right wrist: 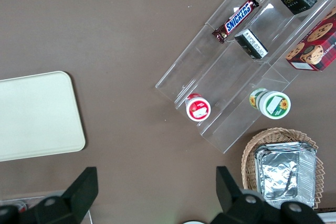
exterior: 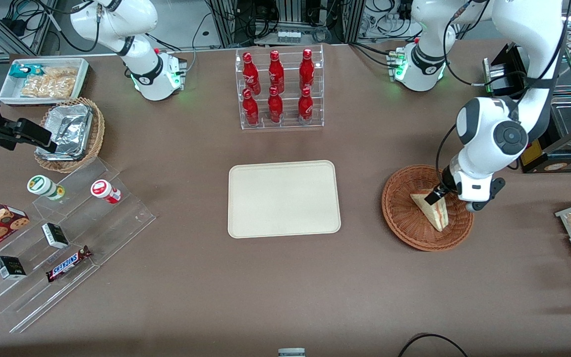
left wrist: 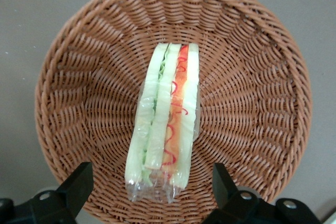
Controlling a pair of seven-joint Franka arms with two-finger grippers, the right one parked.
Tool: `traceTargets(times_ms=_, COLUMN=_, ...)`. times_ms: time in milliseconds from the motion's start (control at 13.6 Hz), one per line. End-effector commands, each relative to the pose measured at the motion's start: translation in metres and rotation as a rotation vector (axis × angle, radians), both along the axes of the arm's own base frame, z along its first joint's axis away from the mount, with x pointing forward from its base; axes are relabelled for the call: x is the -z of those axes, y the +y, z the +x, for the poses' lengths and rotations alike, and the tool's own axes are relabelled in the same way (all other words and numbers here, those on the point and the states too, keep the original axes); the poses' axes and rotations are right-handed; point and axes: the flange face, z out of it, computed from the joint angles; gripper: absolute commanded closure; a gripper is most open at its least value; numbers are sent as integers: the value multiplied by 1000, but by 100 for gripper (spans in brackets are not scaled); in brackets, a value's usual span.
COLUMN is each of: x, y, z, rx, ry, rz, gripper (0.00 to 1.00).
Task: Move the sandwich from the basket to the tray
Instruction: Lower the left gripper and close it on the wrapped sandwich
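Brown worktop carried the basket; the gripper, fingers open astride the sandwich, needed to descend and close squarely.

You are looking at a robotics lab staged as a snack shop: robot arm bases bolted to a brown table, cable bundles along its edge, and acrylic display racks of bottles and snacks.

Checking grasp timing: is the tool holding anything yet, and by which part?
Nothing is held. The tool is open above the sandwich in the basket, fingers apart on either side of it.
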Motion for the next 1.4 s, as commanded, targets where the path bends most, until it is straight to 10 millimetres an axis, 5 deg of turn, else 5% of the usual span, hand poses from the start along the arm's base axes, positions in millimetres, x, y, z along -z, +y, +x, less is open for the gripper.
traceTargets(times_ms=0, x=16, y=-4, z=14, rx=24, ry=-9, rz=-2, gripper=0)
traceTargets(times_ms=295, x=26, y=-1, z=16, rx=70, ry=1, rz=-7, gripper=0)
traceTargets(times_ms=369, x=27, y=-1, z=17, rx=68, ry=3, rz=-7, gripper=8)
traceTargets(times_ms=590, x=26, y=-1, z=15, rx=61, ry=11, rz=-5, gripper=76)
traceTargets(times_ms=738, x=21, y=-1, z=16, rx=71, ry=7, rz=-3, gripper=94)
traceTargets(times_ms=1107, x=-49, y=-7, z=37, rx=118, ry=145, rz=8, gripper=96)
traceTargets(times_ms=1328, x=-66, y=-60, z=37, rx=263, ry=166, rz=9, gripper=96)
